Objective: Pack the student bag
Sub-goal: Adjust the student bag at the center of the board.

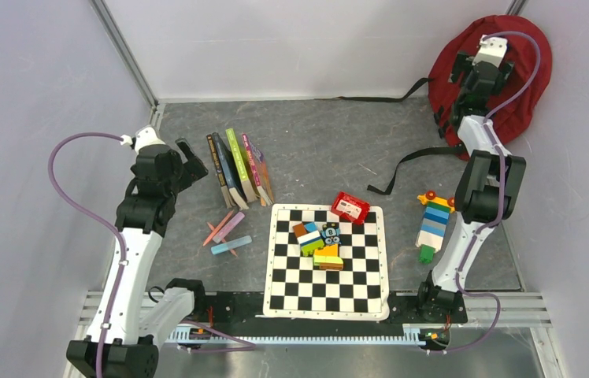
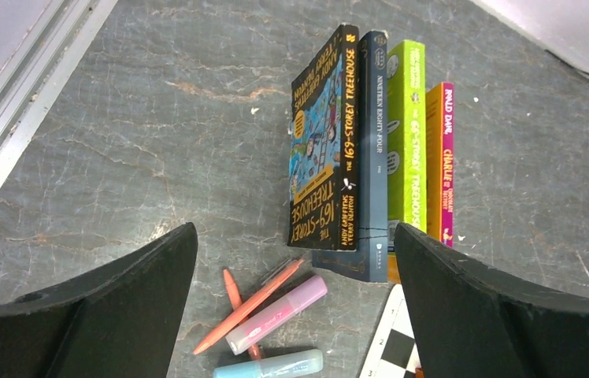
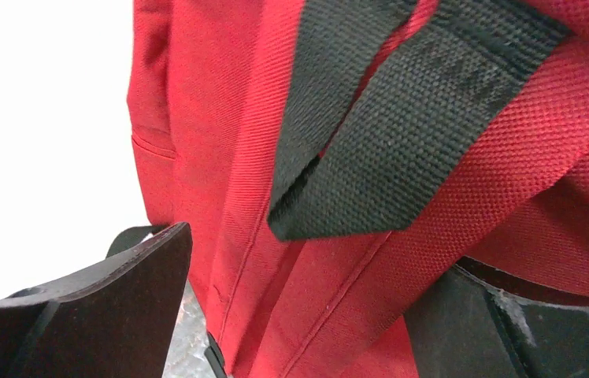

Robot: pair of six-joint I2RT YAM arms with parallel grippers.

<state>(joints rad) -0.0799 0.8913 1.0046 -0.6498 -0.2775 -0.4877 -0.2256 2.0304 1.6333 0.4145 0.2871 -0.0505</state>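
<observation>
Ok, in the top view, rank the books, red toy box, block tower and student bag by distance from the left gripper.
1. Books, just right of the left gripper.
2. Red toy box, centre.
3. Block tower, right side.
4. Student bag, far right corner.

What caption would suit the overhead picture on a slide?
Left gripper hovers open beside the books; right gripper, open, at the student bag.

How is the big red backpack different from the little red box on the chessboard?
The backpack is far bigger than the box. The backpack is soft fabric with black straps; the box looks rigid. The backpack sits in the far right corner; the box lies at the checkered board's far edge. Both are red.
</observation>
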